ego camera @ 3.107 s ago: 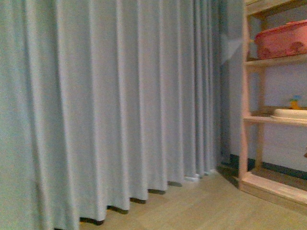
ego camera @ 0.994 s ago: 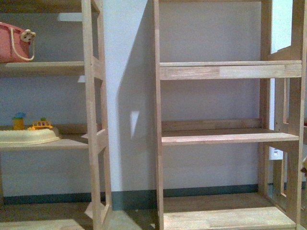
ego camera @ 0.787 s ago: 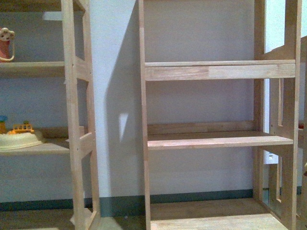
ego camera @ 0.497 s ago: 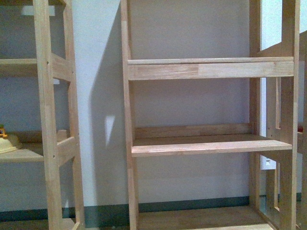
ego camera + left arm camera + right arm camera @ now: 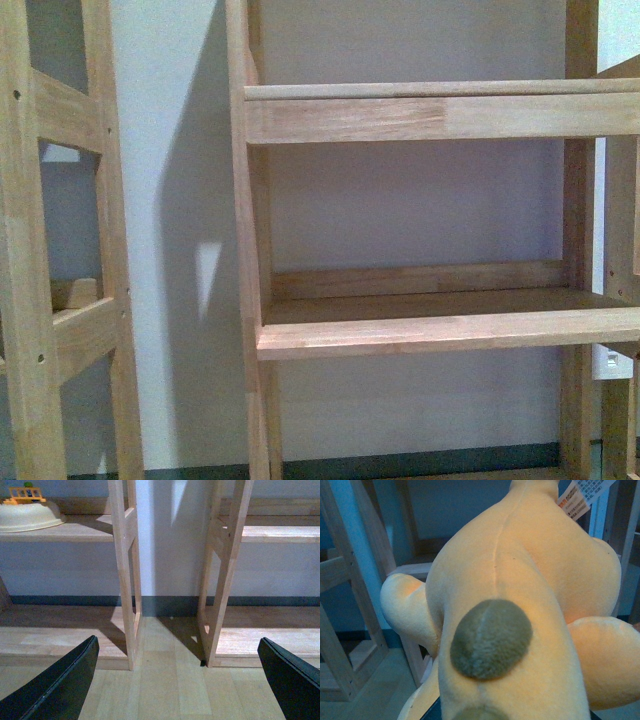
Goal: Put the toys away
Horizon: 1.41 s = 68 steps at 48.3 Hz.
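Progress: about midway, by my judgement. The toy is picked up and carried to the storage, but not yet set down.
Wall point(image 5: 170, 200): pale and plain, behind both racks.
Rack point(image 5: 245, 250): bare wood, fills the front view at close range, squarely ahead.
Second rack point(image 5: 60, 330): to the left, a strip of wall between the two.
Floor point(image 5: 160, 680): light boards, seen in the left wrist view; no toy lies on the part shown.
Shelf point(image 5: 440, 335): middle board of the rack, nothing on the part in view. Likely landing spot; this is a guess.
Plush point(image 5: 520, 580): orange-yellow, fills the right wrist view, carried off the floor and near the racks, not on any shelf.
Right gripper point(image 5: 512, 716): only dark slivers show either side of the plush; judged clamped on it, since the plush hangs in the air.
Left gripper point(image 5: 177, 640): fingers spread wide, nothing between them, pointed at the gap between the racks.
Basin point(image 5: 27, 517): cream, already on the second rack's shelf, small yellow toy on top.
Patch point(image 5: 490, 637): grey-green, on the plush, facing the wrist camera.
Tag point(image 5: 580, 497): paper, on the plush's far end.
Left to do: lift the plush over a shelf, let go, back the arm out.
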Motion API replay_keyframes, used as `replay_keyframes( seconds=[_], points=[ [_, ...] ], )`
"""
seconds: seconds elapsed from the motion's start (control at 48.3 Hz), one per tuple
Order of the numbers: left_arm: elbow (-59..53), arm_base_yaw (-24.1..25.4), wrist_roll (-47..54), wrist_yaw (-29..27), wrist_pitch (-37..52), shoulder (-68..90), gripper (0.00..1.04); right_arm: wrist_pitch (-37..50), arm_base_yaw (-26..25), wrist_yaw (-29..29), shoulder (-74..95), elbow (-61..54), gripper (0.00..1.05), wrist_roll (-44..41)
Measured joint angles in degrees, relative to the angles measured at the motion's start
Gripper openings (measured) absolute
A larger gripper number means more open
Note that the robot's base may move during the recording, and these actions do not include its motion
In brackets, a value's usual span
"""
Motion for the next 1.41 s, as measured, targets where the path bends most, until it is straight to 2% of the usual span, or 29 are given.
replay_keyframes(
  seconds=[1.367,1.408],
  points=[
    [0.0,0.0,0.0,0.0,0.0,0.0,0.99,0.0,0.0,0.0,0.1,0.0,0.2,0.0],
    [0.0,0.0,0.0,0.0,0.0,0.0,0.99,-1.3,-0.3,-1.3,0.3,0.3,0.2,-0.3]
  ],
)
